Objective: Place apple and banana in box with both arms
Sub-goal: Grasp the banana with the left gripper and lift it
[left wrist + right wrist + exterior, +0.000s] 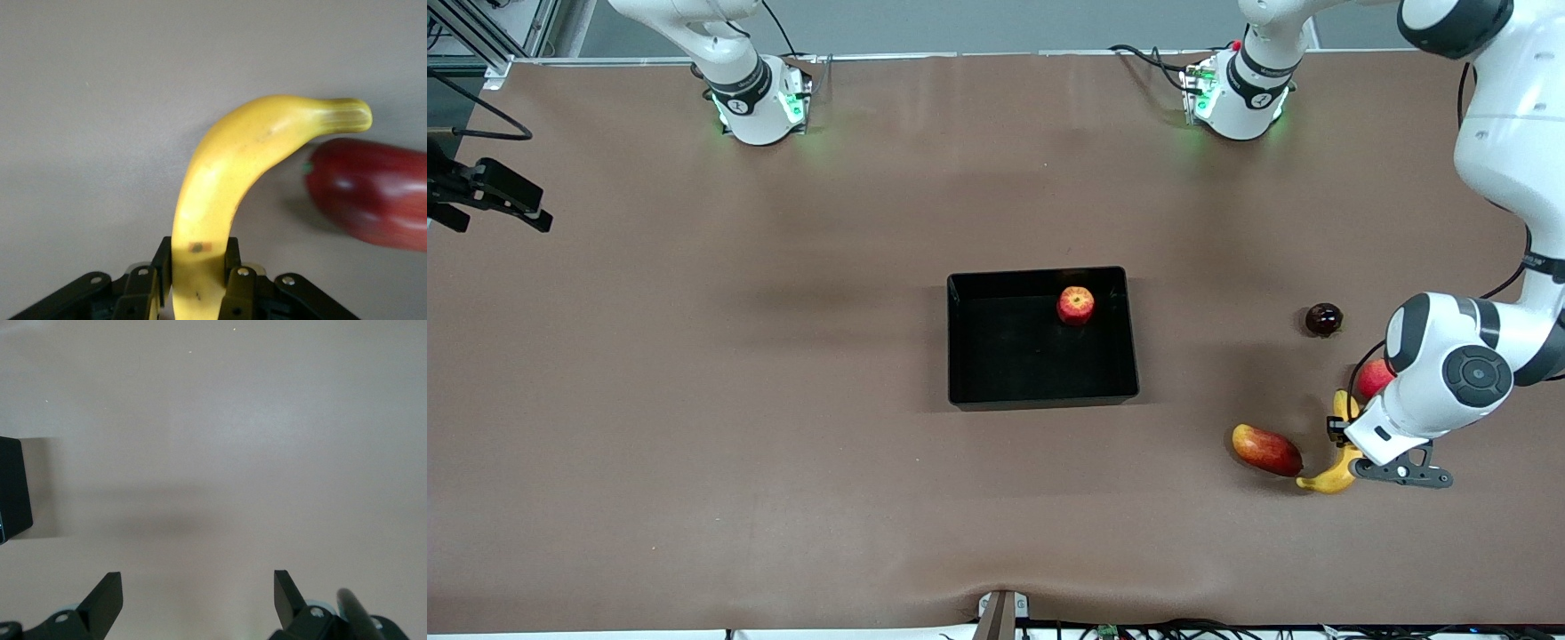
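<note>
While left hand (195,293) grips banana (233,193).

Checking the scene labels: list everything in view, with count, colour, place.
box: 1, glossy black, mid-table.
apple: 1, red with yellow patches, in the box, by the wall nearest the arm bases.
banana: 1, yellow, toward the left arm's end, between the left gripper's fingers.
mango: 1, red-yellow, beside the banana, on the box's side of it.
red fruit: 1, red-pink, partly hidden by the left arm, farther from the camera than the banana.
dark fruit: 1, dark maroon, farther still.
table: 1, brown.
left gripper: 1, black, shut on the banana.
right gripper: 1, black, open over bare table, waiting.
</note>
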Controlling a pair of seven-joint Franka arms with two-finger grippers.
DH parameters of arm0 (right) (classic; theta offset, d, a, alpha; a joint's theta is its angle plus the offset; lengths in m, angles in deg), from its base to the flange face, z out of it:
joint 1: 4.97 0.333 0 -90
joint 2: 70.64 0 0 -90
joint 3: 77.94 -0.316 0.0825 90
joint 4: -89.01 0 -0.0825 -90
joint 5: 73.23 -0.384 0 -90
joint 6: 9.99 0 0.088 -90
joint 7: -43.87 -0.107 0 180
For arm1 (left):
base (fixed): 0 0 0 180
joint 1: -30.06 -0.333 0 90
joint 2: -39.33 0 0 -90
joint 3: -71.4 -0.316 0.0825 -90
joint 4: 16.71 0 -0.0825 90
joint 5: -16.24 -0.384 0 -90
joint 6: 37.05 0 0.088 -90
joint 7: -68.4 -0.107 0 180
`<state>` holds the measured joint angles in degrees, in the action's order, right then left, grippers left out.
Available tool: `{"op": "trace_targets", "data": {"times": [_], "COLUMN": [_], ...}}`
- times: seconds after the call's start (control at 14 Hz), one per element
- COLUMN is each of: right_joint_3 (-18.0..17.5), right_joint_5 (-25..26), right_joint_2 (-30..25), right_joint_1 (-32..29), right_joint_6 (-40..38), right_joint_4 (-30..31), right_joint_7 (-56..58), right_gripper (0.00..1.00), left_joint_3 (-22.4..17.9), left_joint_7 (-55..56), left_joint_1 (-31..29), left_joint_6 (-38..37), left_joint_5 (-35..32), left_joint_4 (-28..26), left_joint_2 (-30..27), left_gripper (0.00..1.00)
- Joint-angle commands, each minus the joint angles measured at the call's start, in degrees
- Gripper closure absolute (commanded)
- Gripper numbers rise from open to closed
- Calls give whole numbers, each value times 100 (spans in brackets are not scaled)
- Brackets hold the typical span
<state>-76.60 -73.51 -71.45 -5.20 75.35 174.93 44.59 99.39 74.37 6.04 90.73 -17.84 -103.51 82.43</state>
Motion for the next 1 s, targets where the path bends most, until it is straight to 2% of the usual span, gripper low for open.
{"op": "trace_targets", "data": {"times": [0.0,0.21,0.36,0.5,0.93], "right_joint_3": [-12,-12,-12,-12,-12], "right_joint_5": [107,107,116,116,125], "right_joint_2": [2,11,11,11,11], "right_joint_1": [-21,-21,-21,-30,-38], "right_joint_6": [18,36,36,36,36], "right_joint_4": [-83,-83,-83,-83,-83], "right_joint_7": [51,60,60,60,51], "right_gripper": [0,0,0,0,0], "left_joint_3": [259,1065,1445,1464,1438], "left_joint_7": [96,797,1604,2046,2188], "left_joint_1": [11,11,229,834,2188], "left_joint_6": [-551,-1069,-1097,-1097,-1027], "left_joint_5": [-28,-19,-28,-45,-98], "left_joint_4": [-240,-241,-259,-224,-171], "left_joint_2": [-828,-997,-927,-804,-575], "left_gripper": [100,100,100,100,100]}}
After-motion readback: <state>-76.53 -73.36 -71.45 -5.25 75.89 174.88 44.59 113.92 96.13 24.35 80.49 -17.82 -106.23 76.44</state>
